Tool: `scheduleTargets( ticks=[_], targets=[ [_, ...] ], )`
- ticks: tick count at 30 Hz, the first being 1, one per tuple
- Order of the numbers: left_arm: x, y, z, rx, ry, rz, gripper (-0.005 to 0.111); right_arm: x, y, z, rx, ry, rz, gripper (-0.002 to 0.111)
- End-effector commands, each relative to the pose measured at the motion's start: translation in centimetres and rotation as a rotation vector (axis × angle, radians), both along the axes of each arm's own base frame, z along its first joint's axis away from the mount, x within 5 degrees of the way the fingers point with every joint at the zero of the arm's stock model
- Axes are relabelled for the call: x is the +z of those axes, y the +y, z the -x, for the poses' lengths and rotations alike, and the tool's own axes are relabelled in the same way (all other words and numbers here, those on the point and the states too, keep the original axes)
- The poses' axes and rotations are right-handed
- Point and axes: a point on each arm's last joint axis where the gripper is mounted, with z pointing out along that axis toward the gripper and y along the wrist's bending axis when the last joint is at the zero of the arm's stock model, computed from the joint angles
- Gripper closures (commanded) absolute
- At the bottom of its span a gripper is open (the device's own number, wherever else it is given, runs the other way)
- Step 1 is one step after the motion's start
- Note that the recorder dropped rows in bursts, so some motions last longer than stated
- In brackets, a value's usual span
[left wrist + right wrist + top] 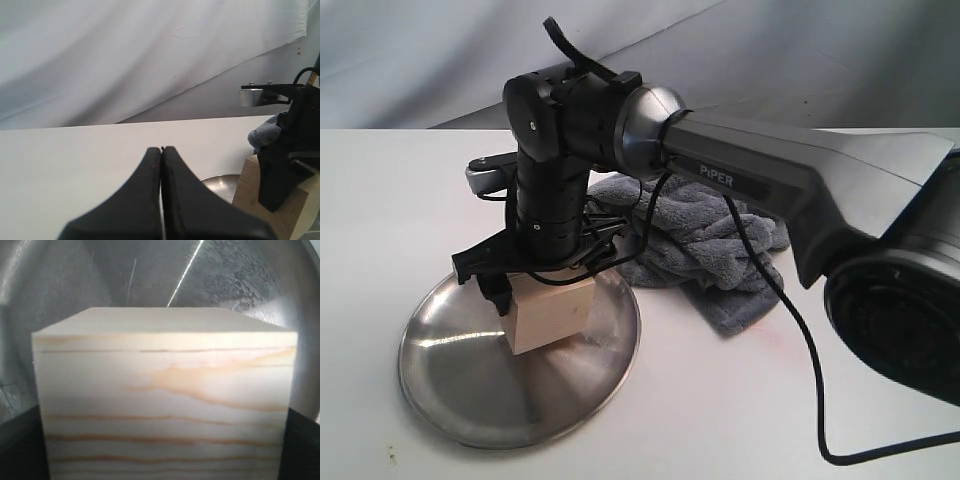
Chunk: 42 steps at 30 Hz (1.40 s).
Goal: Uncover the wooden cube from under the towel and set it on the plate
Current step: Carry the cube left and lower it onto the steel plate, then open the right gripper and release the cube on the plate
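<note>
Pale pine wooden cube [555,315] with tan grain lines sits inside the round shiny stainless-steel plate [450,400], toward its far side. I cannot tell whether its base touches the steel or hangs just above it. The right claw [544,290], black, comes in from the right arm and straddles the cube from above. Its fingers are closed against opposite faces of the cube and grip it. The right wrist view shows the cube [165,400] filling the frame, with dark fingers [20,450] at both lower corners and brushed steel behind.

The fluffy blue-grey fleece towel [710,245] lies crumpled on the white tabletop [720,400], just right of and beyond the plate, under the arm. It is clear of the cube.

The left claw [161,152] shows only in its own wrist view. Its black fingertips are pressed together with nothing between them, and it hangs over bare tabletop left of the plate. That view also catches the plate rim [220,181], one cube edge [248,187] and a bit of towel [265,132].
</note>
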Motion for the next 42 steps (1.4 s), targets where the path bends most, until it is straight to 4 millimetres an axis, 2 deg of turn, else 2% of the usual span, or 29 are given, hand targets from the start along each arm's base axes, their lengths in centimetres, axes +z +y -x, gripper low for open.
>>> scheduleTargets(
  ticks=[1,2,3,4,5,7,10,14,31,34,42],
  targets=[
    [-0.1,0.0,0.0,-0.005,-0.002,0.005,0.107,0.9,0.2,0.1,0.027,-0.013,-0.032,0.094],
    [-0.1,0.0,0.0,-0.005,-0.002,0.005,0.107,0.9,0.2,0.1,0.027,-0.013,-0.032,0.087],
    [-0.1,0.0,0.0,-0.005,-0.002,0.005,0.107,0.9,0.2,0.1,0.027,-0.014,-0.033,0.069],
    [-0.1,0.0,0.0,-0.005,-0.002,0.005,0.107,0.9,0.2,0.1,0.027,-0.014,-0.033,0.059],
    [-0.1,0.0,0.0,-0.005,-0.002,0.005,0.107,0.9,0.3,0.0,0.026,-0.02,-0.041,0.041],
    [-0.1,0.0,0.0,-0.005,-0.002,0.005,0.107,1.0,0.4,0.0,0.024,-0.028,-0.051,0.028],
    [-0.1,0.0,0.0,-0.005,-0.002,0.005,0.107,1.0,0.5,-0.1,0.022,-0.031,-0.063,0.019],
    [-0.1,0.0,0.0,-0.005,-0.002,0.005,0.107,1.1,0.6,-0.1,0.019,-0.035,-0.078,0.015],
    [-0.1,0.0,0.0,-0.005,-0.002,0.005,0.107,1.0,0.3,0.2,0.006,0.002,-0.048,0.016],
    [-0.1,0.0,0.0,-0.005,-0.002,0.005,0.107,1.7,0.2,0.3,0.004,-0.005,-0.058,0.016],
    [-0.1,0.0,0.0,-0.005,-0.002,0.005,0.107,4.9,-0.4,0.5,0.007,-0.059,-0.103,0.017]
  ],
)
